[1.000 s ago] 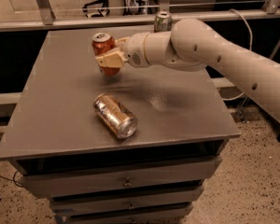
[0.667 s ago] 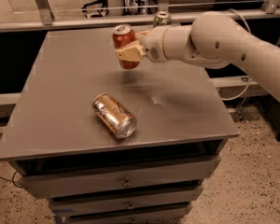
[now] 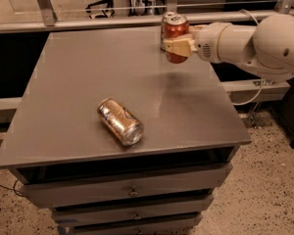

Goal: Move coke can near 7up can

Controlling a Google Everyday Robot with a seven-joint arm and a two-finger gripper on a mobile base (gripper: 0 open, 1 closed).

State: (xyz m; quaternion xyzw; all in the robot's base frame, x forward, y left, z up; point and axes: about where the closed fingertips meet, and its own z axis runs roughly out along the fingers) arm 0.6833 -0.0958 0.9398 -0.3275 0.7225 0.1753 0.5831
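My gripper (image 3: 177,46) is shut on the red coke can (image 3: 176,29), which it holds upright in the air above the table's far right part. The 7up can (image 3: 164,20) stands at the far right edge of the grey table (image 3: 78,82), right behind the coke can and mostly hidden by it; only a pale sliver and its silver top show. The white arm reaches in from the right.
A shiny gold-bronze can (image 3: 120,121) lies on its side near the front middle of the table. The table has drawers below. A metal rail (image 3: 88,22) runs behind the table's far edge. Speckled floor lies to the right.
The gripper has carried the coke can to the right and toward the far edge, from the left-middle of the table to just in front of the 7up can.
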